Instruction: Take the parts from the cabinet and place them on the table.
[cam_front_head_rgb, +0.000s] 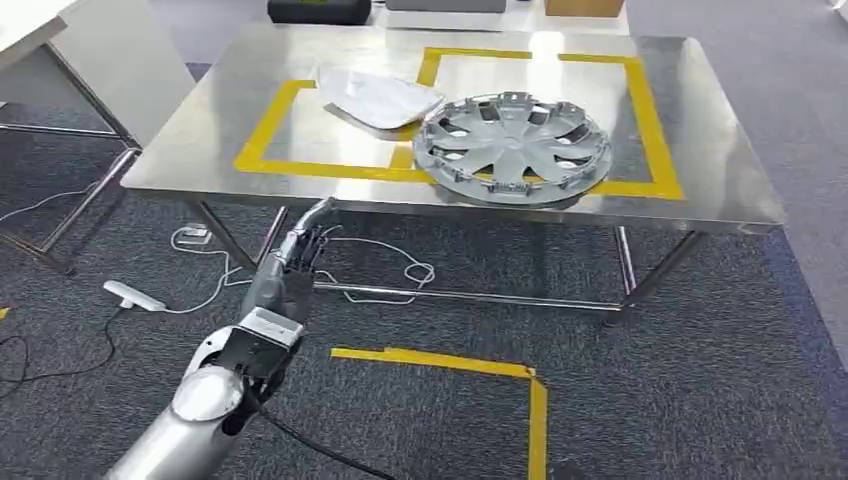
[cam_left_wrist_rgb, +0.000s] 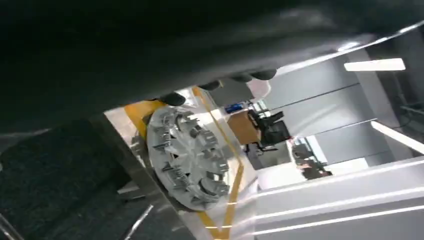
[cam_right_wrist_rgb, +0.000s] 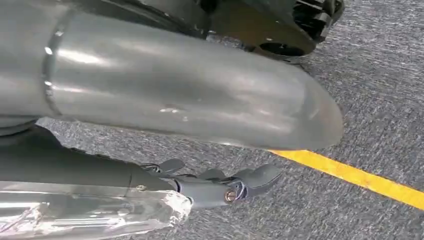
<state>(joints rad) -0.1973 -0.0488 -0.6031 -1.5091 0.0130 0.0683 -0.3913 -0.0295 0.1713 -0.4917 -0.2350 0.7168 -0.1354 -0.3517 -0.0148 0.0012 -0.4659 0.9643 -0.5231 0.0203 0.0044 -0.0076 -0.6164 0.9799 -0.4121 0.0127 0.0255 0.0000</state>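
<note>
While your head camera looks forward and down, you see the steel table (cam_front_head_rgb: 700, 190) across the upper half of the picture, with the silver wheel cover (cam_front_head_rgb: 512, 147) lying flat on it at about one o'clock from the picture's middle, overlapping the yellow tape outline (cam_front_head_rgb: 262, 132) marked on the tabletop. Just beside the cover, at its ten o'clock, lies the white plastic-wrapped part (cam_front_head_rgb: 378, 96), its near edge touching or almost touching the cover's rim (you cannot tell which). Your left hand (cam_front_head_rgb: 298, 252) reaches up from seven o'clock, below the table's front edge and apart from both parts; its fingers (cam_front_head_rgb: 318, 222) point toward the table, loosely extended and slightly apart, with nothing in them. From the left wrist camera you see the wheel cover (cam_left_wrist_rgb: 187, 157) again, resting on the tabletop by the yellow tape, with dark fingertips (cam_left_wrist_rgb: 172, 99) at the edge of the view. From the right wrist camera, your right hand (cam_right_wrist_rgb: 220, 186) hangs over grey carpet (cam_right_wrist_rgb: 380, 100) near a yellow floor stripe (cam_right_wrist_rgb: 360, 177), and its dark fingers (cam_right_wrist_rgb: 260, 177) are open and empty, with crinkled clear wrapping beside them. White cables (cam_front_head_rgb: 400, 270) trail on the carpet under the table.
</note>
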